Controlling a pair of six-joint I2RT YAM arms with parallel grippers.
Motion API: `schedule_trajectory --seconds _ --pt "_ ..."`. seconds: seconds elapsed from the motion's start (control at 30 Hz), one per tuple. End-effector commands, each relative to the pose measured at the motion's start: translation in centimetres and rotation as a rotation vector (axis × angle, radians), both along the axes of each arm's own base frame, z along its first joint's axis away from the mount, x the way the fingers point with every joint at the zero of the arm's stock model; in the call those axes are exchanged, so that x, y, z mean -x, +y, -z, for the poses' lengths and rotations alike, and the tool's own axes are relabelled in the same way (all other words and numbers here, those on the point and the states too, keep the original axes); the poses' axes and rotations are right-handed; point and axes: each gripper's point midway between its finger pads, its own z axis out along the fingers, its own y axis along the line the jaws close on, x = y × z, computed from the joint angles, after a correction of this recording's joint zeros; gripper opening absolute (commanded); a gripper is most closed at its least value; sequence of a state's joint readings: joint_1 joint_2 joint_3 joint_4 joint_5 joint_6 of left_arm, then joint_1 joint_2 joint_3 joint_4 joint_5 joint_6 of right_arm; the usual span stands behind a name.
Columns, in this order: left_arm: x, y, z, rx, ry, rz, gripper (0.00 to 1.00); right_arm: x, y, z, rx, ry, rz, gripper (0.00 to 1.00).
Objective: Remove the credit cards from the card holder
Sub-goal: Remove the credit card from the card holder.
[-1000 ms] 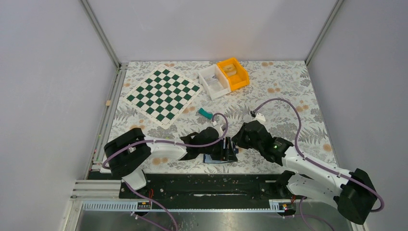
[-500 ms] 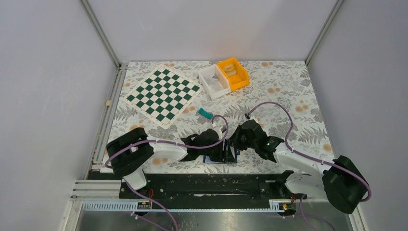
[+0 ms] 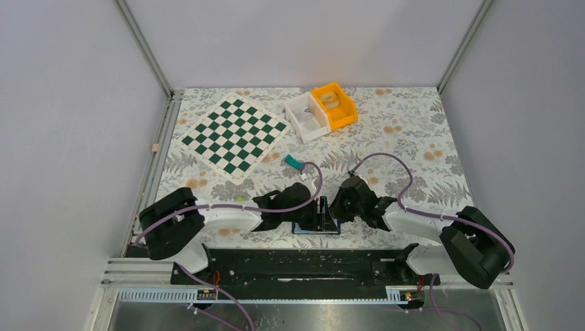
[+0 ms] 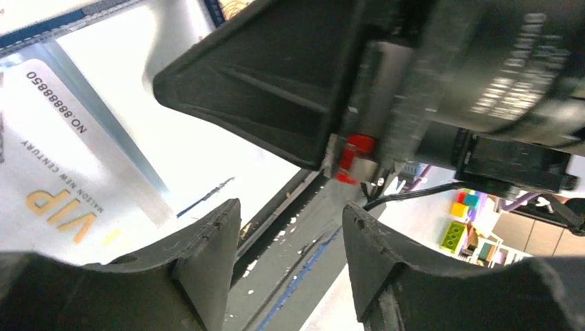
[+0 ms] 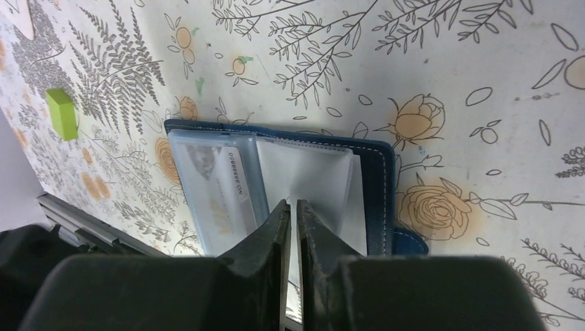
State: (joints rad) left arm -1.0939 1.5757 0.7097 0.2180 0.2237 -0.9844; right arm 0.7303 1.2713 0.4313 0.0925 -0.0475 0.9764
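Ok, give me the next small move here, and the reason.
Probably nudge the left gripper, jaws open, onto the VIP card to pinch it: that card sits beside its jaws, not between them, sleeved in the open card holder, while the right gripper seems to pinch a clear sleeve.

My top view sits above and behind the arm bases and looks down and forward, far enough back to take in the whole table to all four edges. The left wrist view is very near and low, by the table's near edge. It looks out sideways past the left gripper, and the right arm fills its upper half. The right wrist view looks almost straight down over the right gripper, close to the tabletop. Both wrist views share the VIP card, the same card lying in the wallet. The top view shows that wallet at the middle of the near edge.
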Motion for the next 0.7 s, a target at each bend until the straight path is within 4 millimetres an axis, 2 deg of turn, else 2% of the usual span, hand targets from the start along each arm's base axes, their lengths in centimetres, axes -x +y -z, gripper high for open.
schedule_trajectory --seconds 0.0,0.17,0.4,0.53,0.67 --pt "-0.5 0.3 -3.3 0.046 -0.034 -0.040 0.56 -0.2 0.4 0.2 -0.005 -0.011 -0.045 0.15" --pt "-1.2 3.0 -2.8 -0.034 -0.023 -0.110 0.54 0.2 1.1 0.2 -0.021 -0.022 -0.117 0.18" --pt "-4.0 6.9 -1.4 -0.130 -0.018 -0.199 0.53 0.6 2.2 -0.3 -0.088 -0.052 -0.199 0.20" --pt "-4.8 7.5 -1.2 -0.117 -0.032 -0.194 0.52 0.9 2.9 -0.7 -0.122 -0.057 -0.241 0.21" --pt "-4.8 7.4 0.1 -0.139 -0.013 -0.184 0.47 1.2 3.1 -0.6 -0.133 -0.053 -0.261 0.22"
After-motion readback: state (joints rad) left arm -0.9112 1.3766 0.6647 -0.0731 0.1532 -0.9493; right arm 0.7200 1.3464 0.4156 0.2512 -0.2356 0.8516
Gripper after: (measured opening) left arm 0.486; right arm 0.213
